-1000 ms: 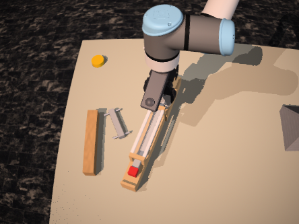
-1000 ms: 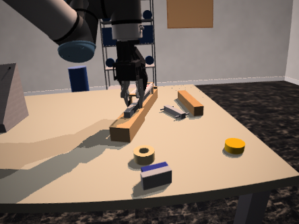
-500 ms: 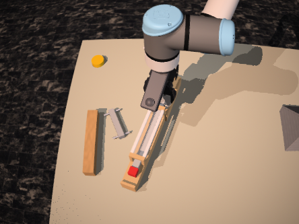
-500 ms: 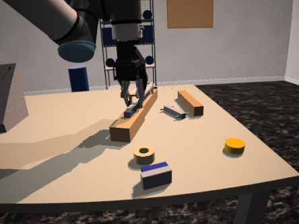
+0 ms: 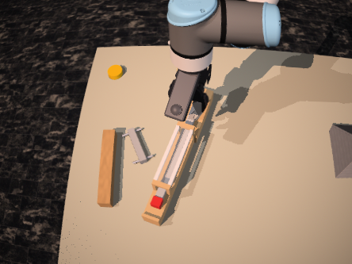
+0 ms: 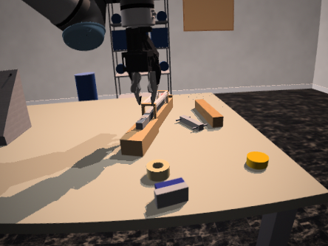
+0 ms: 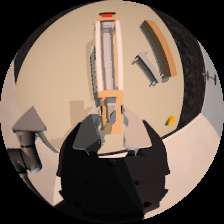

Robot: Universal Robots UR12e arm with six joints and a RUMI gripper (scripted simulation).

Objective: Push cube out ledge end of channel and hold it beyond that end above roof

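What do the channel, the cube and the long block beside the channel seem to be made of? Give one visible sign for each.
Channel: probably wood, matte, going by its tan-orange walls; the pale strips along its top could be plastic or metal.
Cube: likely plastic or painted, a flat, even red with no grain.
Long block: probably wood, a matte orange-brown with faint streaks like grain.

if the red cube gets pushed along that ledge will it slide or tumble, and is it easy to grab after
The red cube is boxy with flat faces, so it would probably slide rather than roll. The raised lip at the channel end may stop it or tip it. It looks small but rigid, so the end effector could likely pinch its flat sides; its weight cannot be judged.
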